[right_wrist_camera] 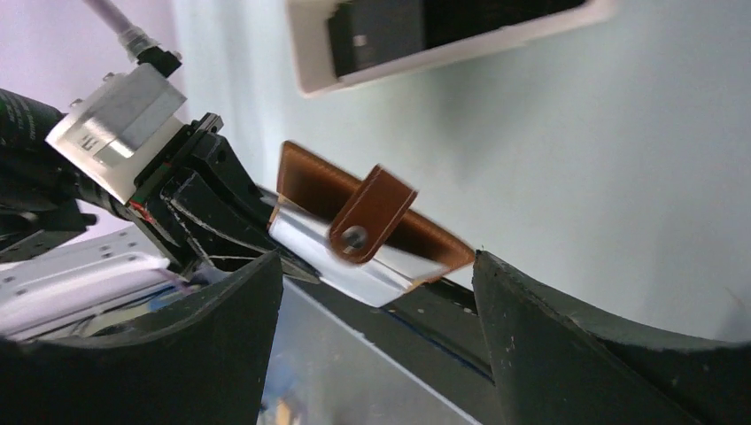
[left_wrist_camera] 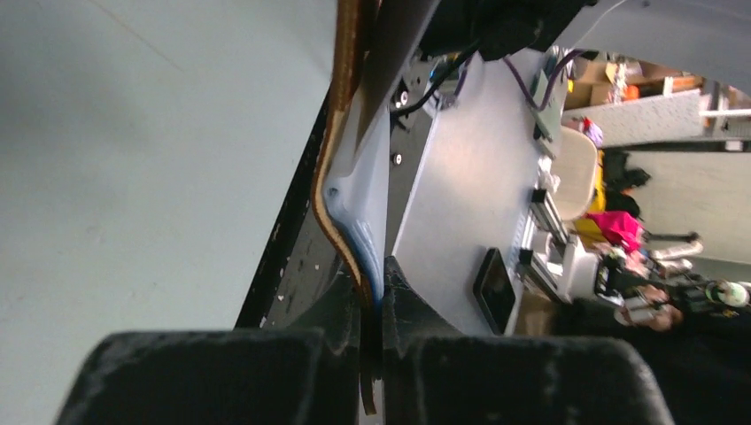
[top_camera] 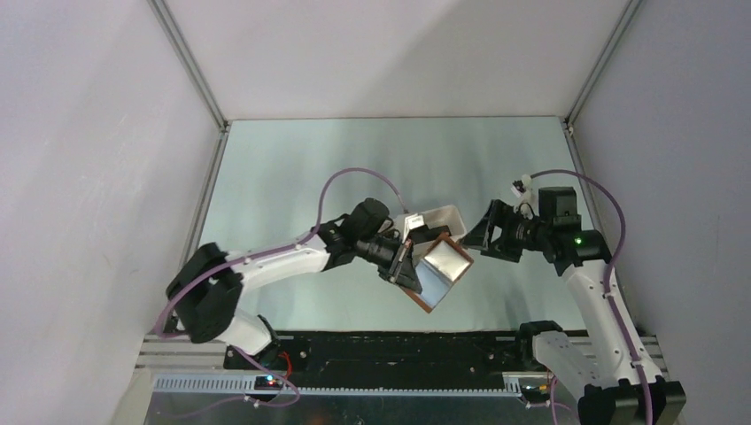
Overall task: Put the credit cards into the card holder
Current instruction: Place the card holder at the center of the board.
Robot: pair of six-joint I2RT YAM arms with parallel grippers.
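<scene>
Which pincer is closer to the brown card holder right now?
Left. The left pincer is shut on the card holder, gripping its edge; the right pincer is open just to its right, not touching it.

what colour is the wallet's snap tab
Brown snap tab, best seen in the right wrist view.

Robotics lab, white-panelled enclosure [top_camera: 89, 133], aluminium frame rails [top_camera: 188, 62], cluttered room beyond [left_wrist_camera: 620, 226]
</scene>
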